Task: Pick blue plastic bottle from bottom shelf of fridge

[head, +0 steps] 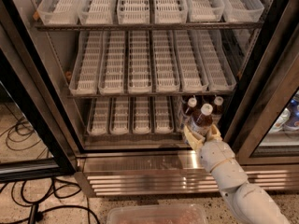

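The gripper (pixel 202 134) is at the right end of the bottom shelf (pixel 122 133) of the fridge (pixel 140 176); its two pale fingers (pixel 189 135) pinch the lower body of the blue plastic bottle (pixel 202 119); the bottle stands upright between them, long axis vertical, white cap directly above the gripper; a second bottle (pixel 190 104) and a third bottle (pixel 217 101) stand just beyond it, deeper in; the coming move, I judge, calls for a straight pull back toward the arm, keeping the bottle upright.
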Robot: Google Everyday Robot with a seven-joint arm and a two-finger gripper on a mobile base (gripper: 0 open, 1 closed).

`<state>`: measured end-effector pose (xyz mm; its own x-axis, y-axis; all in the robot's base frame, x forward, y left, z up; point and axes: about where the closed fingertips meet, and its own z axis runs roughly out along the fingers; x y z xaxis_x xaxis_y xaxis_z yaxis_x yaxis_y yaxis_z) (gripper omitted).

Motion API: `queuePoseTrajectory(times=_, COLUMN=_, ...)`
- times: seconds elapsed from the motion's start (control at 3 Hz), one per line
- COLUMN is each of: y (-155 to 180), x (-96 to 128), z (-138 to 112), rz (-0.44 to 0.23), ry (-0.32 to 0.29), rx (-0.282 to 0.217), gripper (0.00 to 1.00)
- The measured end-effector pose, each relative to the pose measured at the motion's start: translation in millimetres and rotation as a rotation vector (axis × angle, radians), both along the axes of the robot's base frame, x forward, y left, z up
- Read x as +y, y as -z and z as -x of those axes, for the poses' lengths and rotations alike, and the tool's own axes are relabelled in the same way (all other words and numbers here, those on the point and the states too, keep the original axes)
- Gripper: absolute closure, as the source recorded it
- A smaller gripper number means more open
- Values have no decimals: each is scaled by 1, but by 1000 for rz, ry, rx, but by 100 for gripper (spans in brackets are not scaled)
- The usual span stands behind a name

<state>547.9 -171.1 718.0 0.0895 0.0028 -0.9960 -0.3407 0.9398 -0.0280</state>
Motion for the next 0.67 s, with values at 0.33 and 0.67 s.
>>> queuePoseTrajectory(times=0.33, y=6, x=0, z=0, rz=-1, ry=-1, rx=0, gripper=100)
queuePoseTrajectory(times=0.67, y=6, x=0, z=0, rz=-1, ry=-1, rx=0, gripper=100)
